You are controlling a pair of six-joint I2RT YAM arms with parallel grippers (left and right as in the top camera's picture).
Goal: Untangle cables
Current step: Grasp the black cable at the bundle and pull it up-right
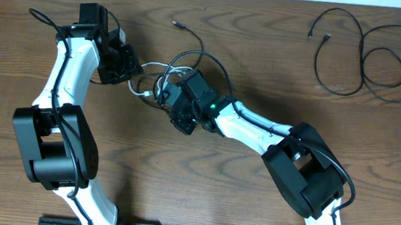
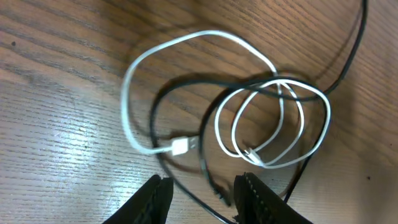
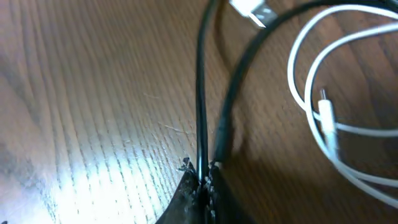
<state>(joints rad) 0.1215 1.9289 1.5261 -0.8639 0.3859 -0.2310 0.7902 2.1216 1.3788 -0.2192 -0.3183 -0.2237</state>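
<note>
— Item one: cables?
— A tangle (image 1: pixel 161 80) at the centre of the bench (image 1: pixel 266 31). The white cable (image 2: pixel 179 147) is thin, coiled in overlapping loops, with flat plug ends. A black cable (image 3: pixel 200 93) is threaded through those loops.
— Your hands?
— My right hand (image 3: pixel 202 186) is clenched on the black cable at the tangle's 5 o'clock. My left hand (image 2: pixel 205 198), at 10 o'clock, is released, with a black strand lying on the table well below its fingers.
— Other stock?
— Loose black cables (image 1: pixel 317 61) at the bench's 2 o'clock, well apart.
</note>
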